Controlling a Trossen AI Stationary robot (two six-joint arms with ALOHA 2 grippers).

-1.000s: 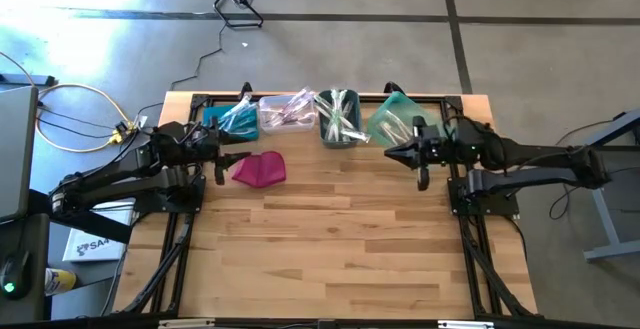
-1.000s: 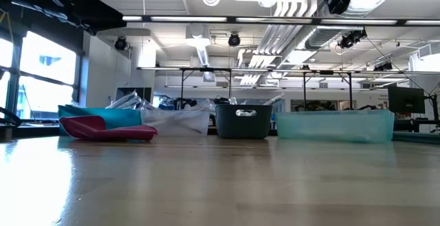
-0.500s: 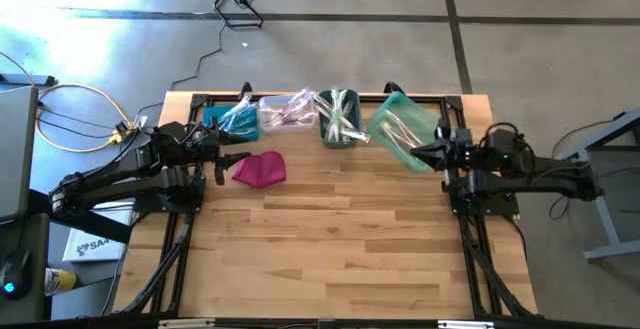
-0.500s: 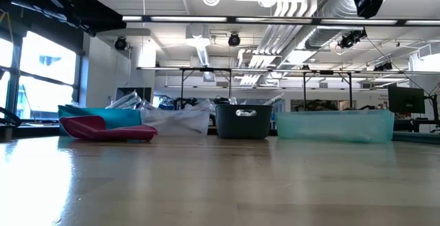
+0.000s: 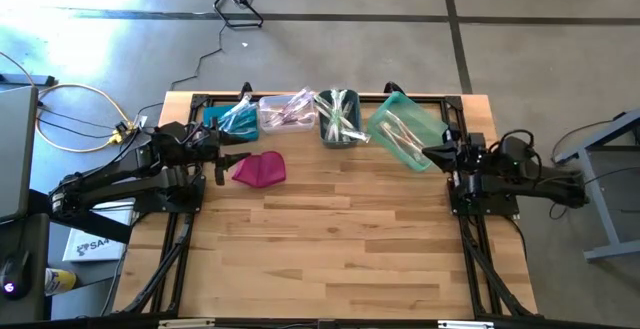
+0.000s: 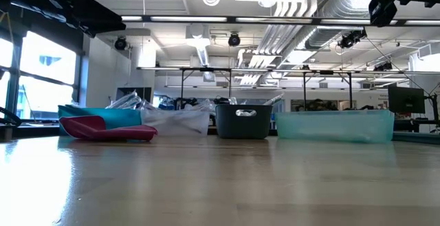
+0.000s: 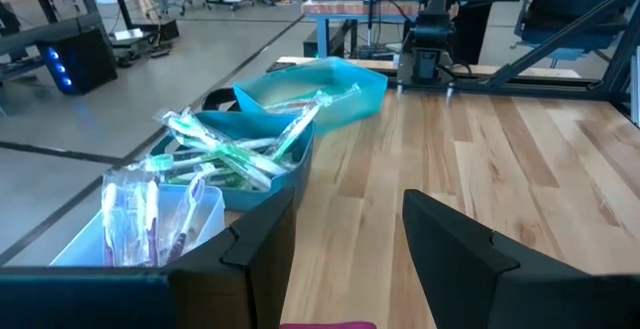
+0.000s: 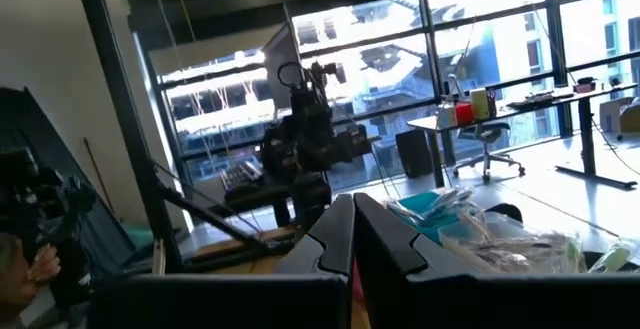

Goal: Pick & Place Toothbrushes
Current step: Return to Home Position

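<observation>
The toothbrushes (image 5: 338, 115) lie in heaps inside a row of bins along the table's far edge: a blue bin (image 5: 226, 121), a clear bin (image 5: 285, 111), a grey bin (image 5: 336, 134) and a tilted teal bin (image 5: 402, 129). In the left wrist view they show as wrapped sticks (image 7: 232, 153). My left gripper (image 5: 222, 161) (image 7: 350, 259) hangs open at the table's left, beside a magenta pouch (image 5: 260, 169), with nothing between its fingers. My right gripper (image 5: 432, 154) (image 8: 352, 234) is shut and empty, raised just right of the teal bin.
The broad wooden tabletop (image 5: 330, 239) stretches bare from the bins to the near edge. Both arms' black base frames (image 5: 485, 204) stand at the table's left and right sides. Cables and a box lie on the floor to the left (image 5: 70, 119).
My right arm has folded back toward the table's right edge, drawing its shut gripper off the teal bin's near side; the gripper has tipped slightly upward. The bins and the pouch have stayed where they were.
</observation>
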